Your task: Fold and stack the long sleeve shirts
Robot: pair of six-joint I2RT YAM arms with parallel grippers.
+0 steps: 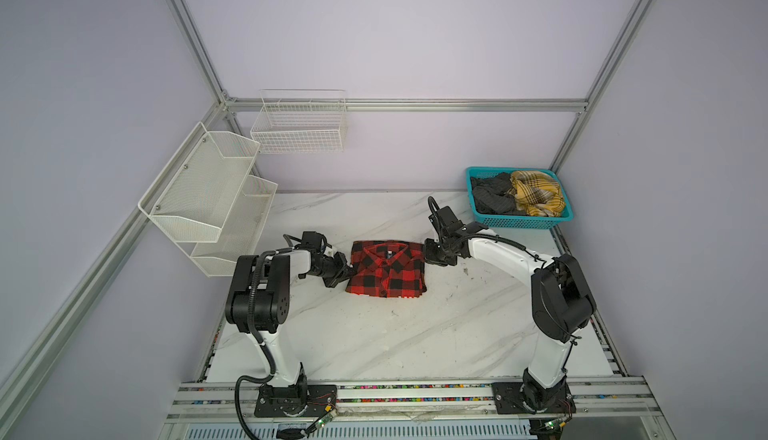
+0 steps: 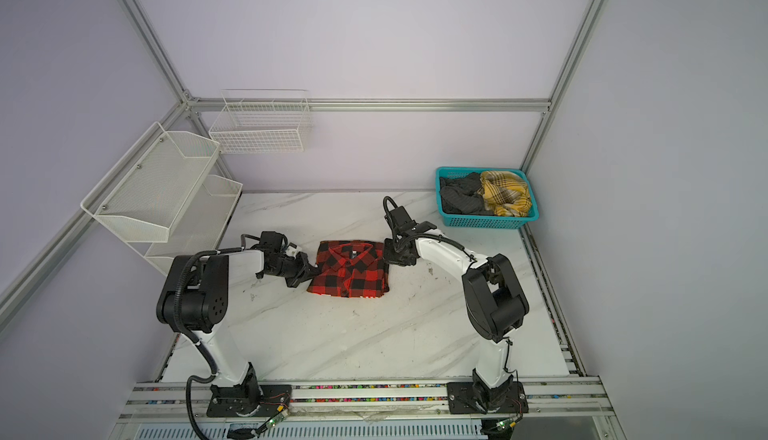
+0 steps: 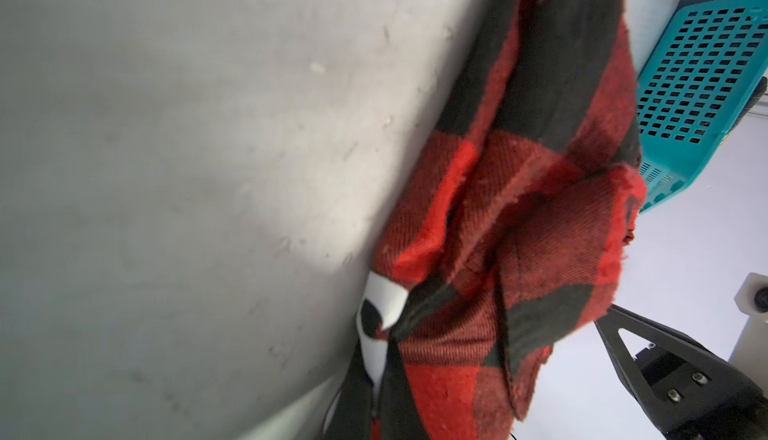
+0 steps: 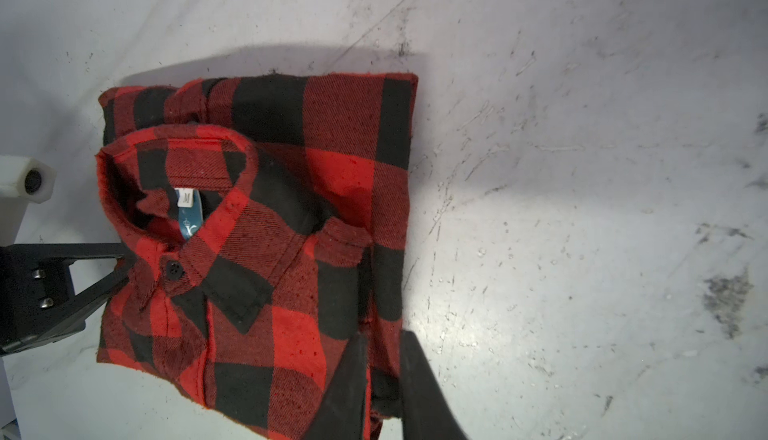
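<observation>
The red-and-black checked shirt [image 1: 386,269] lies on the table [image 1: 415,334] as a compact rectangle with its collar up, well apart from the teal basket [image 1: 523,222]. The fold looks complete, so the step in hand is most likely the pick-up that takes it to wherever the stack is to stand. The right gripper [image 4: 382,359] sits at the shirt's edge facing the basket, and its two dark fingers [image 4: 347,384] are slightly open above the cloth. The left gripper [image 1: 347,274] is at the edge farthest from the basket, clamped tight on the hem, and its wrist view shows bunched fabric right against the fingers [image 3: 353,392]. The next move probably calls for the left arm to rise alone and level, so that the layers do not slide open or the collar sag. Inside the basket the dark grey shirt [image 1: 494,197] and the yellow plaid shirt [image 1: 536,193] lie crumpled and unfolded, so most of the task appears to remain. I cannot tell whether the left grip takes every layer or only the upper ones. A white patch [image 3: 382,305] beside the left fingers could be print on the cloth or a part of the gripper. In both top views each gripper's body hides its jaws, and no stacking place is marked.
</observation>
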